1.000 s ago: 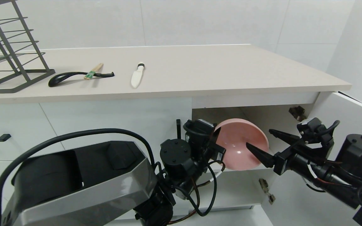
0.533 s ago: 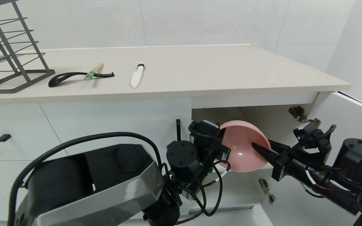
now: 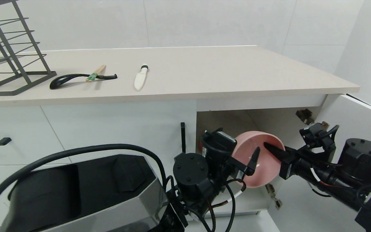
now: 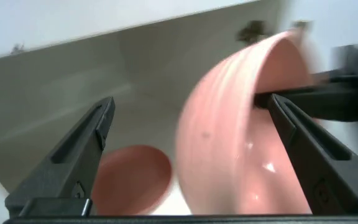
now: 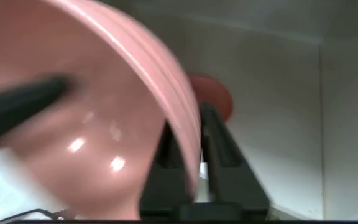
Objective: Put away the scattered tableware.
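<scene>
At the open cabinet [image 3: 224, 117], the right gripper [image 5: 188, 134] is clenched on the rim of a pink bowl [image 3: 259, 174]. The bowl is tipped on edge with its hollow facing the robot. The left gripper [image 4: 190, 106] is released, its fingers spread either side of the bowl. A second bowl [image 4: 132, 180] sits upright on the cabinet shelf behind. Above, toward the surface's [image 3: 204, 71] front edge, lie a white knife [image 3: 139, 79], a black spoon [image 3: 66, 79] and chopsticks [image 3: 96, 73].

A pink bowl [image 3: 259, 161] is hanging tilted in the cabinet [image 3: 224, 119] opening; a second bowl [image 4: 132, 180] is sitting inside. A black spoon [image 3: 66, 79], chopsticks [image 3: 96, 73] and white knife [image 3: 140, 77] are lying on the counter [image 3: 221, 71].
</scene>
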You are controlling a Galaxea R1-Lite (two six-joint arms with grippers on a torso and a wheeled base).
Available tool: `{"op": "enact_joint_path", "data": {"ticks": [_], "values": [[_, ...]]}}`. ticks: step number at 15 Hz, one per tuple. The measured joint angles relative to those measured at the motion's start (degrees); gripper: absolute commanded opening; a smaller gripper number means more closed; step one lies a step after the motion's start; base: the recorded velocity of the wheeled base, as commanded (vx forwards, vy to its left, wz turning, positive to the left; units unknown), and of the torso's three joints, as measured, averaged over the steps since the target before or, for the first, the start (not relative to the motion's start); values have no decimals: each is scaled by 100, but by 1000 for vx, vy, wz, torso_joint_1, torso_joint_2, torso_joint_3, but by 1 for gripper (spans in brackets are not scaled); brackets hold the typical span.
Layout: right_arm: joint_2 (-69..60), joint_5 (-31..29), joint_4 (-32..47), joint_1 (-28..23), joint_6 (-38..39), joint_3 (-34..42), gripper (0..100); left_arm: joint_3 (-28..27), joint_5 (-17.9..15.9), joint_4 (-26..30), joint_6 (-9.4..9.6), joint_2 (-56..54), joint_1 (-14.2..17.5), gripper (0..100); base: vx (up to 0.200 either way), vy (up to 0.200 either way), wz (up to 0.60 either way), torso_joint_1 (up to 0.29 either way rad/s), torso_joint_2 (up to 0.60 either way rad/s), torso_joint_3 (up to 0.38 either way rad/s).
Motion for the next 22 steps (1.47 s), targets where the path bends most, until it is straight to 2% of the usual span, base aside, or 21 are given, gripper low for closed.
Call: {"op": "enact_joint_path", "data": {"ticks": [3, 4, 5, 7, 9, 10, 12, 13, 14, 15, 16, 18, 22], "values": [[269, -18, 2, -286, 2, -110, 0, 591, -9, -4, -73, -557, -12, 100, 0, 0, 0, 0, 0, 0], [346, -21, 0, -347, 2, -121, 0, 761, -80, -1, -130, -769, -4, 100, 0, 0, 0, 0, 0, 0], [432, -22, 2, -416, 0, -127, 0, 941, -335, -6, -174, -990, 49, 100, 0, 0, 0, 0, 0, 0], [558, -27, 2, -507, 11, -132, 0, 1396, -1162, -4, -177, -1334, 232, 100, 0, 0, 0, 0, 0, 0], [622, -29, 0, -545, 13, -132, 0, 1964, -2414, 2, -104, -1635, 443, 100, 0, 0, 0, 0, 0, 0], [639, -29, 0, -553, 11, -127, 0, 2220, -3062, -1, 48, -1766, 601, 100, 0, 0, 0, 0, 0, 0], [653, -32, 2, -562, 16, -122, 0, 2653, -4181, -4, 611, -1977, 1100, 100, 0, 0, 0, 0, 0, 0], [656, -32, 2, -562, 21, -121, 0, 2821, -4434, -1, 803, -2052, 1308, 100, 0, 0, 0, 0, 0, 0], [661, -32, 2, -568, 21, -118, 0, 2992, -4669, -1, 887, -2139, 1463, 100, 0, 0, 0, 0, 0, 0], [663, -32, 2, -575, 22, -113, 0, 3162, -4869, -1, 940, -2236, 1615, 100, 0, 0, 0, 0, 0, 0], [664, -32, 2, -577, 27, -94, 0, 3295, -4929, -1, 956, -2349, 1736, 100, 0, 0, 0, 0, 0, 0], [661, -33, 0, -540, 29, -35, 0, 3630, -4965, -4, 959, -2697, 1910, 100, 0, 0, 0, 0, 0, 0], [468, -33, 2, -418, 156, 166, 0, 4841, -4973, 0, 964, -3457, 2068, 100, 0, 0, 0, 0, 0, 0]]}}
